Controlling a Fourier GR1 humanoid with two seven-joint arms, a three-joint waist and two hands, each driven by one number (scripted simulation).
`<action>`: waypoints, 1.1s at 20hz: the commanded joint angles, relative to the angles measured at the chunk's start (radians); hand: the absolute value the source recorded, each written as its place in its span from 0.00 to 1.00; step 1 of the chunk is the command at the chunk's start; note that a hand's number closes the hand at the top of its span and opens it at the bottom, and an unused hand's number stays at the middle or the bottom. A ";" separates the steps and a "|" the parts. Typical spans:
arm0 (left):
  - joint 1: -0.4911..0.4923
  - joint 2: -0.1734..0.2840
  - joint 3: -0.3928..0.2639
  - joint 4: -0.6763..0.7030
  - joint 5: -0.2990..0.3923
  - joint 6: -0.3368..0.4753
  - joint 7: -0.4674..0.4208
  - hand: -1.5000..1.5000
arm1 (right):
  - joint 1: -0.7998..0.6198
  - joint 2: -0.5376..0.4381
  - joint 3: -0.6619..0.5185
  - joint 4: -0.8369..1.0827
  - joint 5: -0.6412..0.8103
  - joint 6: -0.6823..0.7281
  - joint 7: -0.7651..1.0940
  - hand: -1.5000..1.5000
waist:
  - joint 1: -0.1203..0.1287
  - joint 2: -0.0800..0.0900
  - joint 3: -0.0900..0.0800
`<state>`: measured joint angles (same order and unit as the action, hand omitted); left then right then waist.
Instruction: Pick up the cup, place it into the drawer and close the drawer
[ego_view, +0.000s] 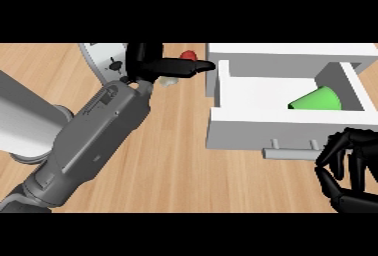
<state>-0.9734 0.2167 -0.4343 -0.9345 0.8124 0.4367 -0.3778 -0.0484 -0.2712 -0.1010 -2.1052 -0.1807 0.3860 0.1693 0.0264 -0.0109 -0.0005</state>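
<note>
The cup (317, 99) lay partly behind the drawer's (284, 127) front wall. A red thing (190, 53) showed only as a sliver behind the left hand (159, 66). The right hand (351, 170) ran off the view's right edge, its palm unseen

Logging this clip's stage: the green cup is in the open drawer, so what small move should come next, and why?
Probably the right hand should move forward onto the drawer's front panel and begin pushing it shut. The green cup already lies on its side inside the drawer, which stands pulled out, and that hand sits just below the handle, fingers curled, holding nothing.
</note>
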 joint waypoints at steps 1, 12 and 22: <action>0.122 0.128 0.016 -0.184 0.017 -0.018 0.087 0.00 | 0.043 0.011 0.079 -0.005 0.144 0.003 -0.016 1.00 | 0.010 -0.001 0.000; 0.525 0.276 0.099 -0.466 0.033 -0.121 0.038 0.00 | -0.001 -0.081 0.128 0.167 0.426 0.032 -0.205 1.00 | -0.003 0.010 0.001; 0.753 0.352 0.175 -0.607 0.045 -0.244 0.029 0.00 | -0.097 -0.012 0.357 0.474 0.869 -0.200 -0.337 1.00 | -0.008 0.011 0.001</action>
<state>-0.3050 0.5496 -0.2863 -1.4781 0.8621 0.2241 -0.3530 -0.1038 -0.3283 0.1916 -1.7576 0.5690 0.2639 -0.1186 0.0257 0.0002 0.0002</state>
